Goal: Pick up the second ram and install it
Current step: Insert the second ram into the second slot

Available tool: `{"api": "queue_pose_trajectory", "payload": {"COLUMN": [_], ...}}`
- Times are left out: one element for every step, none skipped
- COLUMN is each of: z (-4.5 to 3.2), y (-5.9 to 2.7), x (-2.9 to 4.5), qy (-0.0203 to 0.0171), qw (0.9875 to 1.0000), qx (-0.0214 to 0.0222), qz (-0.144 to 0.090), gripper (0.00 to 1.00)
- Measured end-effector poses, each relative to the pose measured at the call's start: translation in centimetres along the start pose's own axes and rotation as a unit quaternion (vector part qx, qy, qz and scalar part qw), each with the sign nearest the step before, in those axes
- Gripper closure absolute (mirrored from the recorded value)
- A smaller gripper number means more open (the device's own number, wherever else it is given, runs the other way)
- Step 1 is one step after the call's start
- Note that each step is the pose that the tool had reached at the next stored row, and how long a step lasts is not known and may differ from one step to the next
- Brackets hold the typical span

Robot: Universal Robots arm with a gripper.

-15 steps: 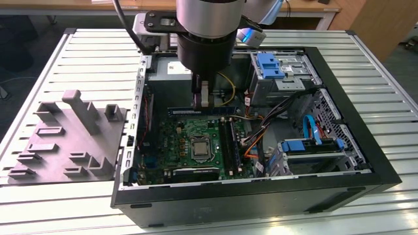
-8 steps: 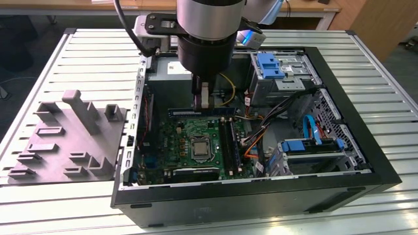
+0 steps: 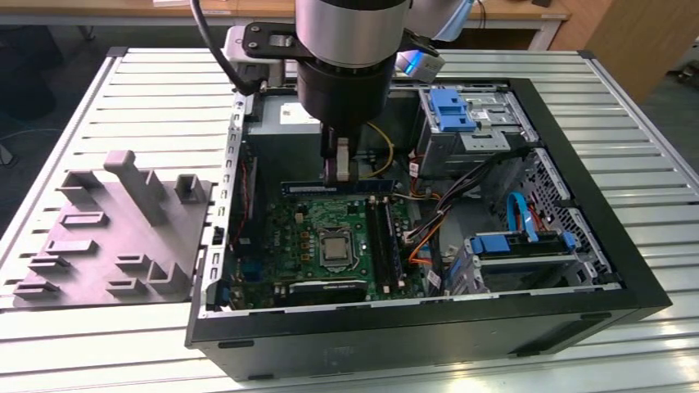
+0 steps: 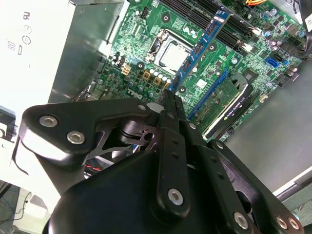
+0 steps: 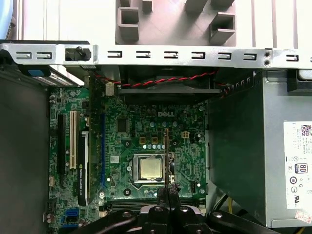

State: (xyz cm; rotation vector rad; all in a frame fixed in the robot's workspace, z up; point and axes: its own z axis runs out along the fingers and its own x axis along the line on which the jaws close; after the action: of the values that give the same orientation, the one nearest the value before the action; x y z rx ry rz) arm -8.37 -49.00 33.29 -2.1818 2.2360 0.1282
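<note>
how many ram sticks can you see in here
1. The second ram is clamped in the gripper over the green motherboard, lying crosswise to the long black slots. Another stick may already sit in those slots; I cannot tell.

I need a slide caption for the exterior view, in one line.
The arm's tool grips the long, narrow dark memory stick over the green motherboard in the open black computer case.

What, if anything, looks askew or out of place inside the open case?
The second ram, gripped in the tool, is turned crosswise to the motherboard's long black slots rather than lined up with them. Nothing else looks damaged or spilled.
</note>
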Motion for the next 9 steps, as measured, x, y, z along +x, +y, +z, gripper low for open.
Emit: {"api": "queue_pose_trajectory", "payload": {"z": [0.00, 0.00, 0.00, 0.01, 0.01, 0.02, 0.02, 0.02, 0.03], "y": [0.00, 0.00, 0.00, 0.00, 0.00, -0.01, -0.01, 0.00, 0.00], "x": [0.00, 0.00, 0.00, 0.00, 0.00, 0.00, 0.00, 0.00, 0.00], "qy": [0.0000, 0.0000, 0.0000, -0.0001, -0.0003, -0.0005, -0.0006, -0.0008, -0.0012], "qw": [1.0000, 1.0000, 1.0000, 1.0000, 1.0000, 1.0000, 0.9999, 0.9998, 0.9997], "qx": [0.0000, 0.0000, 0.0000, 0.0002, 0.0004, 0.0006, 0.0009, 0.0012, 0.0016], "qz": [0.000, 0.000, 0.001, 0.002, 0.005, 0.009, 0.013, 0.017, 0.023], "gripper": [0.89, 0.89, 0.89, 0.89, 0.89, 0.89, 0.89, 0.89, 0.89]}}
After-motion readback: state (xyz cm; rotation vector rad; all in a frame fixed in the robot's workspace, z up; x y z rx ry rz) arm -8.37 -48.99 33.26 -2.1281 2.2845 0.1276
